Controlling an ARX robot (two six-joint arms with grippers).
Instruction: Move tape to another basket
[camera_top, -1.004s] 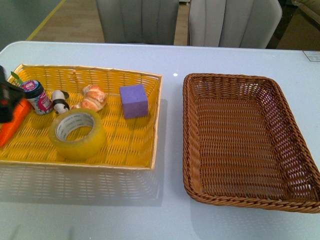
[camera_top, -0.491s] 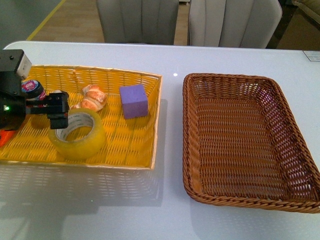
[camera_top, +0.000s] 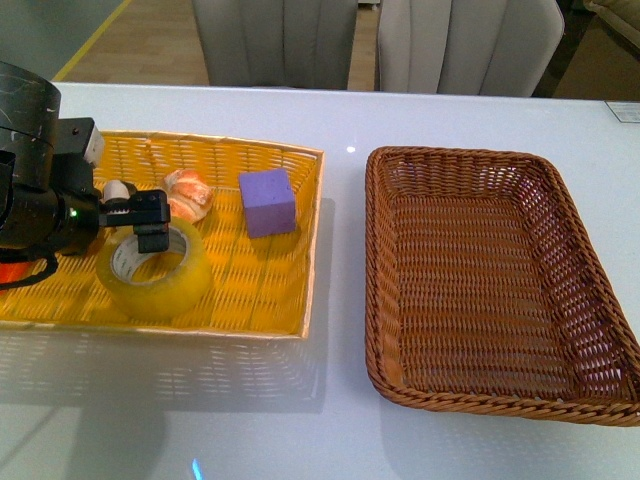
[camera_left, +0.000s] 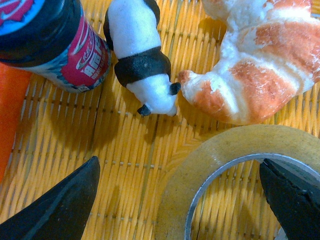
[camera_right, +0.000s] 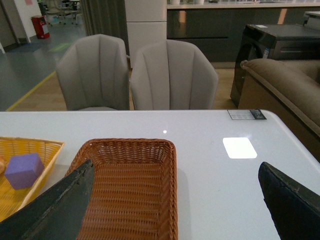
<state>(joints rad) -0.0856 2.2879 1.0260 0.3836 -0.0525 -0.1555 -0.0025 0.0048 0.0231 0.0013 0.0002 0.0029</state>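
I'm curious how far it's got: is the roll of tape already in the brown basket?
No, the tape lies in the yellow basket, beside the croissant, not in the brown basket.

The tape (camera_top: 160, 290) is showing translucent yellow around a white core. The left basket (camera_top: 250, 280) is glowing bright yellow, the right wicker basket (camera_top: 470, 280) dark brown. The cube (camera_top: 267, 200) is showing purple, the panda (camera_left: 142, 65) black and white, the croissant (camera_left: 255, 75) orange-and-cream bands.

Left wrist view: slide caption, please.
Open left tool straddles the tape wall, toy panda and croissant nearby.
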